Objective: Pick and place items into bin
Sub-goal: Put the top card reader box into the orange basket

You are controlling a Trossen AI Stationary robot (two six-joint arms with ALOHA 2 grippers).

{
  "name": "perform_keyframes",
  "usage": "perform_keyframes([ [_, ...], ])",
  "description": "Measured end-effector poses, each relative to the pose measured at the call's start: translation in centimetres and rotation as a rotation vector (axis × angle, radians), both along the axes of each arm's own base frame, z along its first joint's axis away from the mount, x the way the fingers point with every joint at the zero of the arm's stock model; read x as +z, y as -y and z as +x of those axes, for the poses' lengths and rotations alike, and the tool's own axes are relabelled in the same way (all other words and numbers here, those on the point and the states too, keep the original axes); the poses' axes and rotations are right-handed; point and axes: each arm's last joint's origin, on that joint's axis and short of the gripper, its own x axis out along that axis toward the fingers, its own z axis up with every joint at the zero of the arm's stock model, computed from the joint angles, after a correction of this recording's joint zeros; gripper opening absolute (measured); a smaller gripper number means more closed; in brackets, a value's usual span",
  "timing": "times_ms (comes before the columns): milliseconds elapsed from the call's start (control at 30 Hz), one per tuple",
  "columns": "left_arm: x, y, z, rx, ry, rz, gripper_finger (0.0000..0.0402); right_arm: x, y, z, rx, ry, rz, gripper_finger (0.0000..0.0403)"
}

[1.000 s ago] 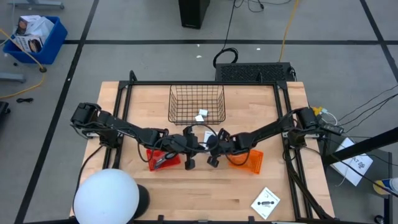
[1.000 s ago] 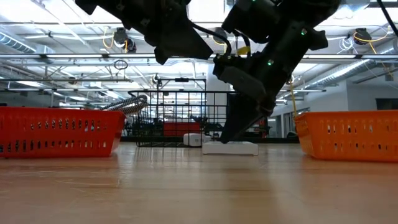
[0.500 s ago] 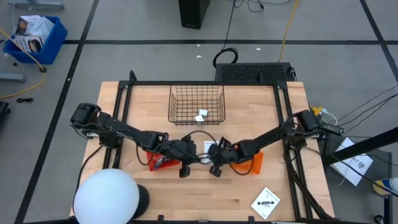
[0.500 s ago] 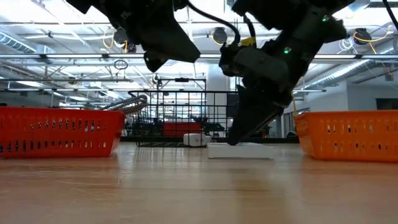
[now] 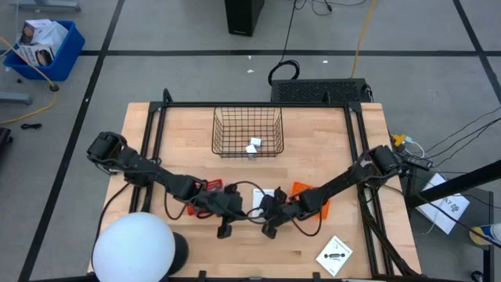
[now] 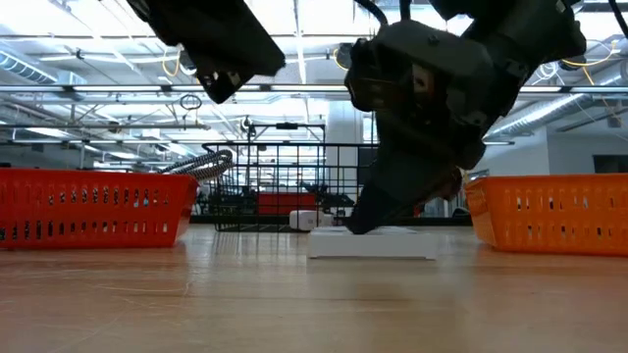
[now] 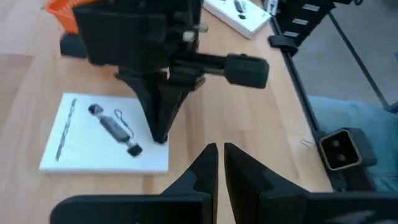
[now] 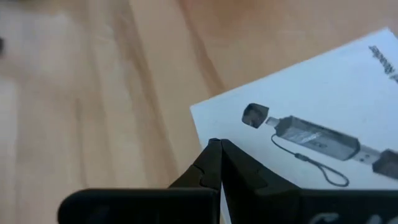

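A white card point(image 7: 106, 134) bearing a small black part lies flat on the table, seen in the high view as card point(image 5: 264, 193). My right gripper point(image 8: 217, 152) is shut and stands on the card's corner. My left gripper point(image 7: 217, 163) is shut on nothing and hangs above the table beside the right one, as the left gripper point(image 6: 211, 44) shows in the low view. A second card point(image 5: 335, 254) lies near the table's near right corner. Two small white cubes point(image 5: 252, 146) sit in the wire basket point(image 5: 248, 117). The plier-like tool is hidden. My right gripper presses its shut fingertips point(image 7: 160, 134) down on the card's corner point(image 8: 205, 121), coming from above and slanting. The card stays flat on the table point(image 6: 373, 242).
A red bin point(image 5: 196, 205) sits under my left arm and an orange bin point(image 5: 317, 202) under my right arm. The wire basket stands at the far middle of the table. A white dome point(image 5: 133, 249) fills the near left corner. Bare wood lies near the middle.
Both arms have moved toward the table's near edge. The card under my right gripper's shut tips has slid flat along the table toward the near edge with it. My left gripper has travelled alongside, staying above the table.
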Motion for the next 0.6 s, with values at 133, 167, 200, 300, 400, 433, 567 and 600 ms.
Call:
perform_keyframes([
  [133, 0.0, 0.6, -0.2, -0.015, 0.003, -0.002, 0.0031, -1.7, -1.1, 0.5, 0.01, 0.022, 0.076, 0.0],
  [167, 0.0, 0.7, -0.3, -0.015, 0.005, 0.0, 0.0031, -1.9, -1.5, 0.5, 0.023, 0.034, 0.089, 0.0],
  [200, 0.0, 0.7, -0.3, -0.012, 0.007, 0.004, 0.0031, -2.1, -1.9, 0.5, 0.035, 0.048, 0.099, 0.0],
  [300, 0.0, 0.9, -0.4, 0.003, 0.006, 0.006, 0.0031, -1.7, -3.2, 0.4, 0.066, 0.073, 0.111, 0.0],
  [400, -0.1, 1.1, -0.5, 0.004, -0.007, 0.003, 0.0031, -1.2, -4.4, 0.3, 0.093, 0.08, 0.115, 0.0],
  [433, -0.1, 1.2, -0.6, 0.002, -0.012, 0.004, 0.0031, -1.1, -4.7, 0.2, 0.102, 0.082, 0.115, 0.0],
  [567, -0.2, 1.7, -0.9, 0.0, -0.034, -0.008, 0.0031, -0.6, -6.1, 0.0, 0.146, 0.092, 0.121, 0.0],
  [600, -0.3, 1.8, -1.0, -0.003, -0.037, -0.008, 0.0031, -0.5, -6.3, 0.0, 0.152, 0.094, 0.122, 0.0],
])
